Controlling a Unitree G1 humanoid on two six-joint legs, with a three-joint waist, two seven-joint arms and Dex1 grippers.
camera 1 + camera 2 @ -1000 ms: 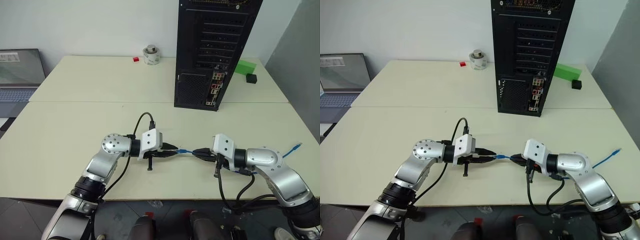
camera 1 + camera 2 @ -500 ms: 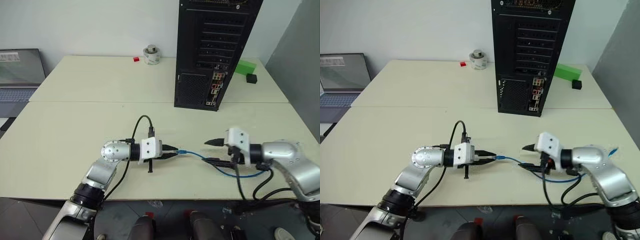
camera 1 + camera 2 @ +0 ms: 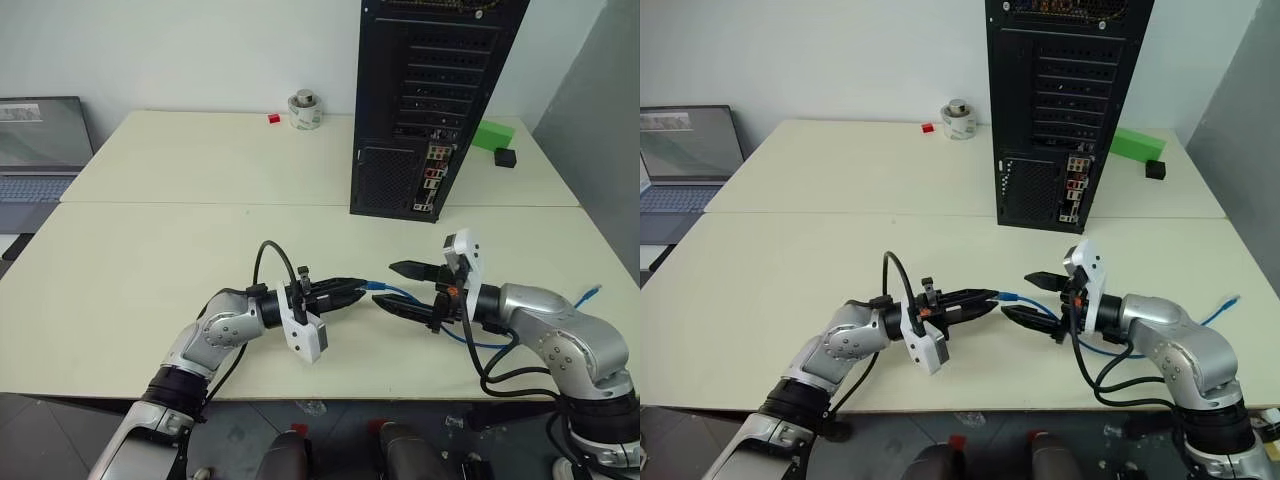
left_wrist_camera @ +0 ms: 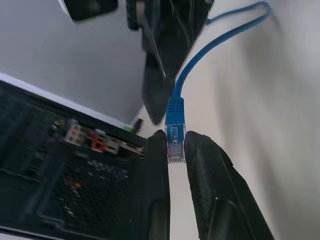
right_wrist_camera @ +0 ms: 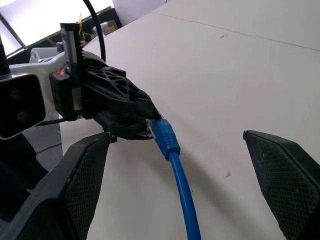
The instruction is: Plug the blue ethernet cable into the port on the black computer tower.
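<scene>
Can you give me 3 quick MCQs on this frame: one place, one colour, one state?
1. Where is the green block?
A. beside the laptop
B. on the table just right of the black computer tower
C. between the grippers

2. What colour is the small block beside the tape roll?
A. red
B. yellow
C. white

3. How does the right gripper stand?
A. shut on the cable
B. shut on nothing
C. open, fingers either side of the blue ethernet cable

Answers:
1 B: it lies against the tower's right side.
2 A: it reads plainly red.
3 C: the right wrist view shows its fingers wide apart; the left gripper pinches the plug.
</scene>
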